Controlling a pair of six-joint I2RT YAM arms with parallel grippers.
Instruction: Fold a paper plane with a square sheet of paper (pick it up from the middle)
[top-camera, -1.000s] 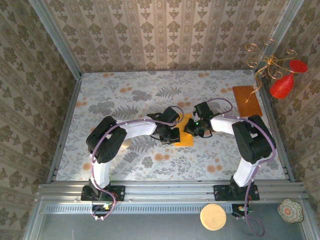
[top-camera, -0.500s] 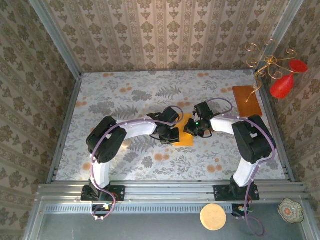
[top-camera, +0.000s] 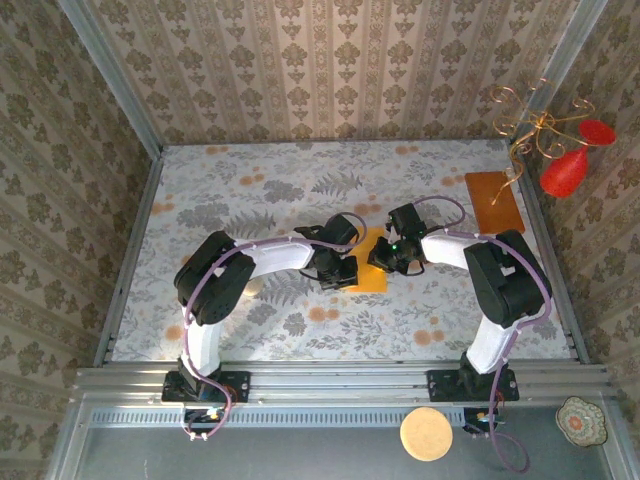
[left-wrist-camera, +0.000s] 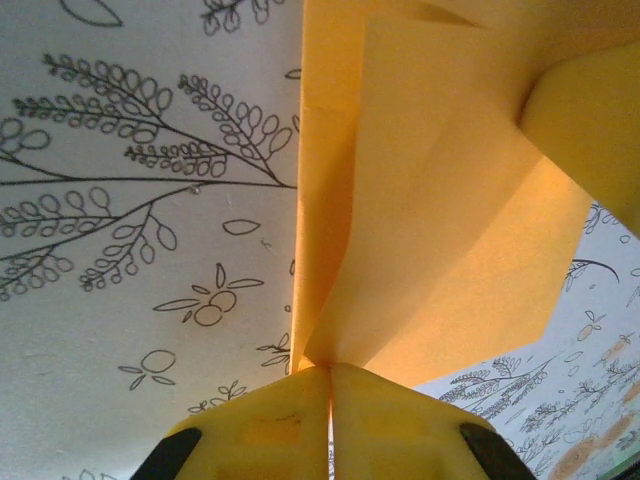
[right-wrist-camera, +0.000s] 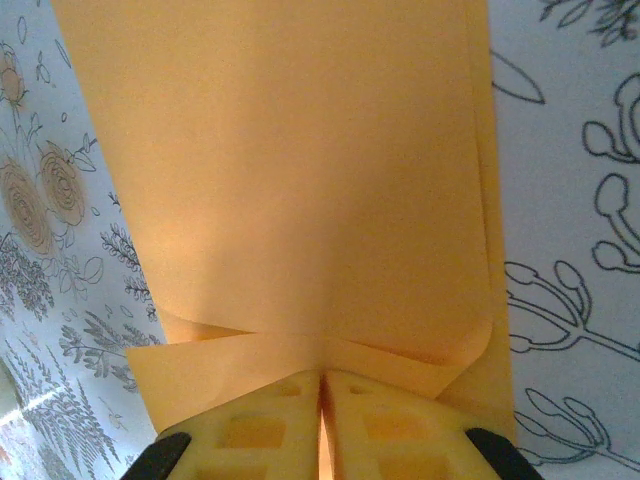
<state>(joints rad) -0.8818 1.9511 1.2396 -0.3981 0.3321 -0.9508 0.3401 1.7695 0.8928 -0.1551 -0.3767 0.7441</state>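
Note:
The square sheet of paper, bright orange-yellow and partly folded, lies at the table's middle between both arms. My left gripper is at its left edge, shut on the paper. In the left wrist view the yellow fingertips pinch the sheet where its layers meet. My right gripper is at the sheet's right edge, also shut on it. In the right wrist view the sheet spreads away from the closed fingertips, with a curled flap just ahead of them.
A darker brown-orange board lies at the back right, beside a gold wire stand with red ornaments. The floral tablecloth has free room to the left and in front. A round tan disc sits below the table edge.

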